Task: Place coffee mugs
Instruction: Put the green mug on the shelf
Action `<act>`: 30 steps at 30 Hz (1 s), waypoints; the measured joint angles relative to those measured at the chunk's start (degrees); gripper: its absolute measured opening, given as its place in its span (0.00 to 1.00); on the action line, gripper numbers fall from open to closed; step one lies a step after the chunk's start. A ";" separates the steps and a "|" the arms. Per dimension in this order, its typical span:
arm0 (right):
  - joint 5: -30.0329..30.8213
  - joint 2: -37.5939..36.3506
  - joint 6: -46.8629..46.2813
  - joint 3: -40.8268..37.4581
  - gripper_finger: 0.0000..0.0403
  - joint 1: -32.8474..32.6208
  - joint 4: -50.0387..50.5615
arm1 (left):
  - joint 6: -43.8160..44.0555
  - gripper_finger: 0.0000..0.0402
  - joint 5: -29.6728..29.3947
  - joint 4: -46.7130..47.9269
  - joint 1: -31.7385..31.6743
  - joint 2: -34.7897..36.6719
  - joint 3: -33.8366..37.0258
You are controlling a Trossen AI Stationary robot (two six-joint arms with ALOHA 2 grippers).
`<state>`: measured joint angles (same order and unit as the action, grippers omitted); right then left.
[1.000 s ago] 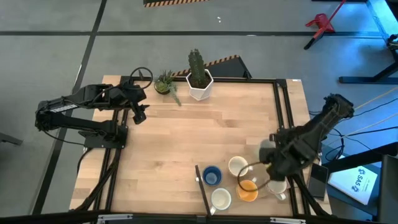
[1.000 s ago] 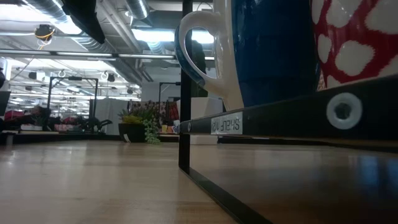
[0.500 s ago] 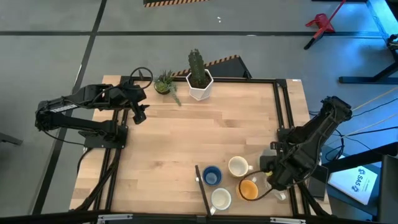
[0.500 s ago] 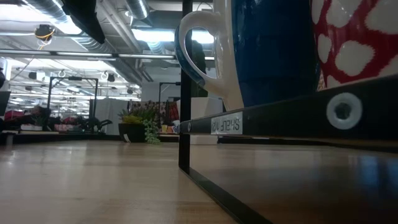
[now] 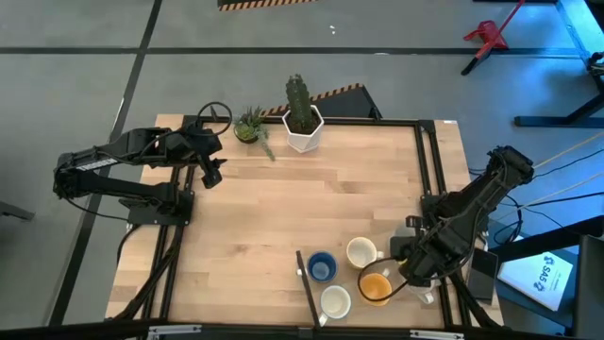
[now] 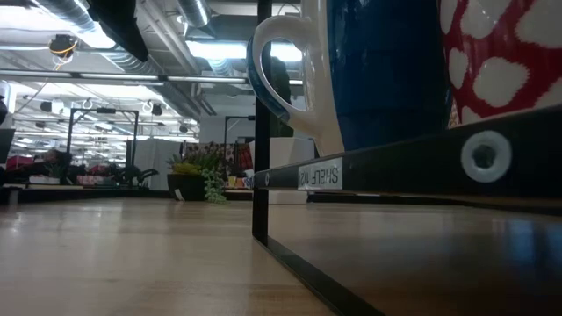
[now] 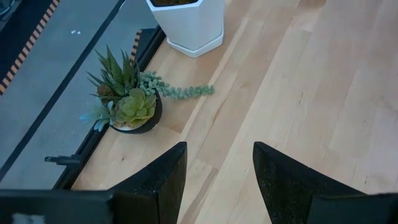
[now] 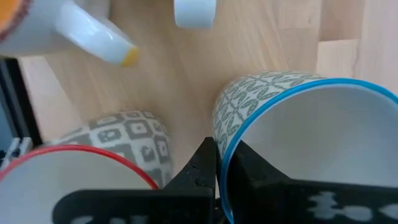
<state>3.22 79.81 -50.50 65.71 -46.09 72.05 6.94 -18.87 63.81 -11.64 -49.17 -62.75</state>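
Now right hand (image 8: 217, 165) pinches rim of blue-rimmed mug (image 8: 298, 137), empty inside.

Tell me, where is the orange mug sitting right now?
In the high view the orange mug sits near the table's front right, just left of the right gripper, with a white mug behind it and another white mug to its left.

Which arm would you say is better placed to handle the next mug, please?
The right: its tool already straddles the rim of the blue-rimmed mug among the mugs, while the left tool waits near the succulent, far away.
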 joint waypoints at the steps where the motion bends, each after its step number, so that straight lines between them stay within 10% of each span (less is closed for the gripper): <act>1: 0.00 0.00 0.42 0.00 0.00 -0.02 0.16 | 0.00 0.44 -0.02 0.00 -0.02 0.01 0.01; 20: -0.95 -0.04 2.46 -1.92 0.01 0.00 -1.85 | -0.02 0.44 0.00 0.00 -0.02 0.02 -0.01; 30: -1.22 -0.04 2.56 -1.97 0.20 0.02 -2.20 | -0.02 0.44 0.00 0.00 0.01 0.02 0.01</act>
<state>2.01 79.77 -47.94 63.75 -46.06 69.85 6.92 -18.87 63.81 -11.64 -49.15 -62.74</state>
